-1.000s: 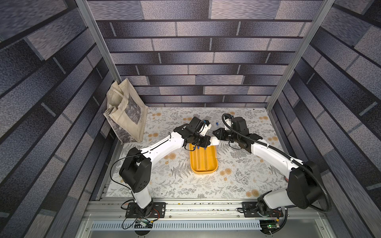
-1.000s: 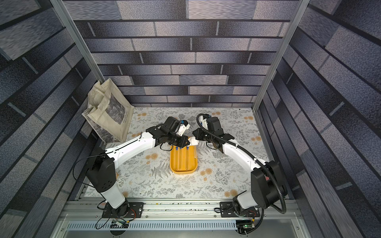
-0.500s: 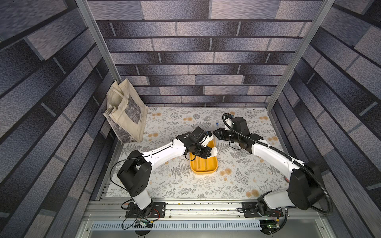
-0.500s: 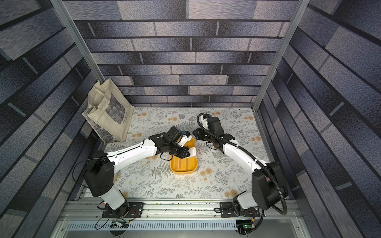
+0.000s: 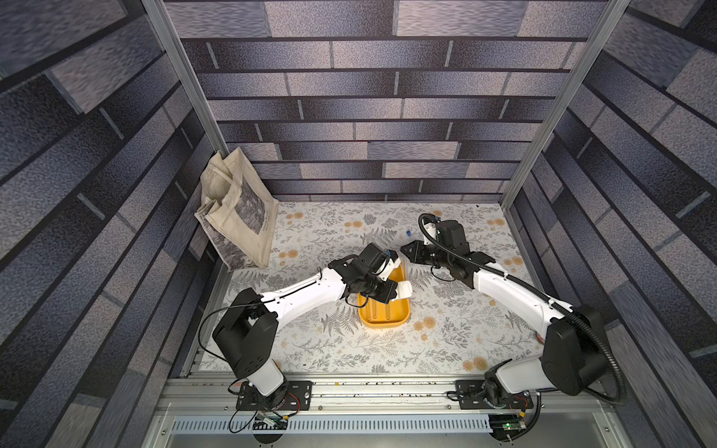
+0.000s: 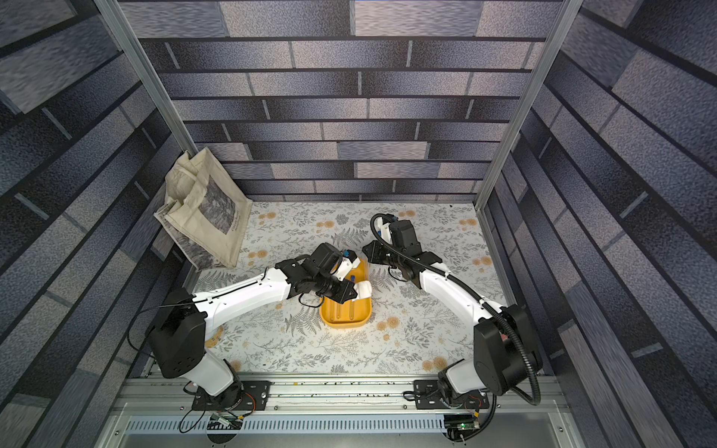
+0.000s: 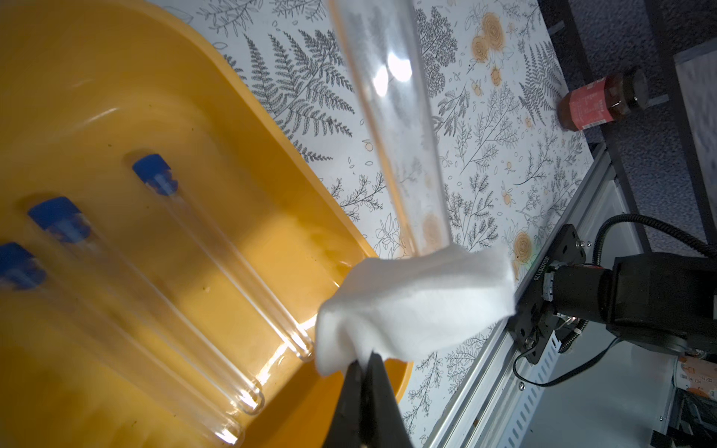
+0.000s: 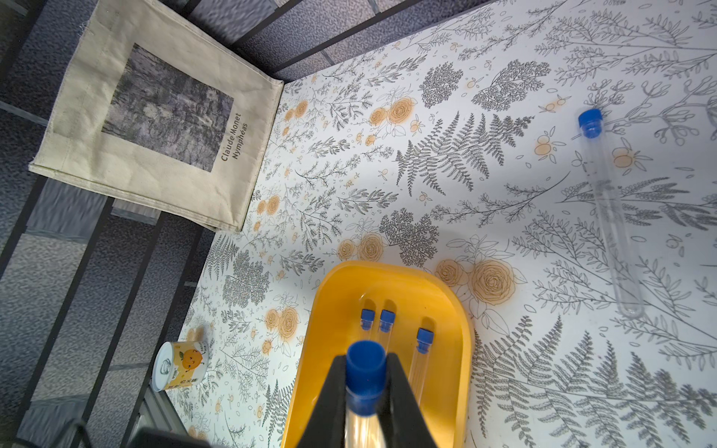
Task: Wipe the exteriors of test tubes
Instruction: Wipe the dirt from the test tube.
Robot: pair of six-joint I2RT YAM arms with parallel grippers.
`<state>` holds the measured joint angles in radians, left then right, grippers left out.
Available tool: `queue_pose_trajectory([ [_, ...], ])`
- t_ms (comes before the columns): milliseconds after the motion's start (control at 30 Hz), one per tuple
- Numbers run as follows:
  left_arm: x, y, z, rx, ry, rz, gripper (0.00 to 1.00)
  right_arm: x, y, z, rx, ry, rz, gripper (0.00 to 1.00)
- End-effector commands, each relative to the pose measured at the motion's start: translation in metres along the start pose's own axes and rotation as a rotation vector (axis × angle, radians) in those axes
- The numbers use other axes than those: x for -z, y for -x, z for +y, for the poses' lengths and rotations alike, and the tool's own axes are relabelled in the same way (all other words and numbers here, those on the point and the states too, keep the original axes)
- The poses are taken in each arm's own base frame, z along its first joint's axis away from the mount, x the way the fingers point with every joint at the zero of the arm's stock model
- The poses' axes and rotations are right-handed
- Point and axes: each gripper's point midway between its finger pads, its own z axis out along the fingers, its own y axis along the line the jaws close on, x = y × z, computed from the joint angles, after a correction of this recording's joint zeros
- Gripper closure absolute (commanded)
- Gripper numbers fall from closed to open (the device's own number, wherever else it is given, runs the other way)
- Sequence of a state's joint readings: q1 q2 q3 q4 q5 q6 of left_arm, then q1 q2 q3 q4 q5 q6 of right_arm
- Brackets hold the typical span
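My right gripper point(image 8: 364, 362) is shut on the blue-capped end of one clear test tube point(image 7: 392, 116), holding it above the yellow tray point(image 8: 461, 349). My left gripper point(image 7: 366, 360) is shut on a folded white cloth point(image 7: 415, 306), which wraps the tube's far, rounded end. Three more capped test tubes point(image 7: 217, 252) lie side by side in the tray. Another tube point(image 8: 609, 217) lies on the floral table behind the tray. In both top views the left gripper point(image 5: 388, 291) hangs over the tray point(image 6: 345, 324) and the right gripper point(image 6: 366, 252) sits at its back edge.
A canvas tote bag point(image 5: 240, 217) leans in the back left corner. A small orange-print can point(image 8: 180, 364) stands by the left wall, and a red-labelled bottle point(image 7: 597, 101) stands at the table's right side. The metal rail point(image 5: 388, 391) runs along the front.
My left gripper has slid the cloth along the held tube, from near its capped end towards the front of the tray. The right arm has stayed put.
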<state>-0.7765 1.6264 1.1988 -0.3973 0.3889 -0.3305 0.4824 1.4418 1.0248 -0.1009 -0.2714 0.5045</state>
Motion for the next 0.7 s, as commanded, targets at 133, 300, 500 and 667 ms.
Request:
queue_pose_trajectory([
  [133,0.009,0.042,0.005,-0.028,0.009,-0.036,0.97,0.007,-0.005,0.005,0.009,0.012,0.007,0.87],
  [300,0.01,0.047,0.007,-0.025,0.01,-0.039,0.96,0.009,-0.005,0.006,0.007,0.014,0.002,0.86],
  [500,0.005,0.029,-0.002,-0.039,-0.004,-0.01,0.97,0.013,-0.002,0.008,0.012,0.012,-0.005,0.86],
  [667,0.004,0.003,-0.009,-0.046,-0.01,0.018,0.97,0.014,-0.001,0.009,0.014,0.012,-0.007,0.86],
])
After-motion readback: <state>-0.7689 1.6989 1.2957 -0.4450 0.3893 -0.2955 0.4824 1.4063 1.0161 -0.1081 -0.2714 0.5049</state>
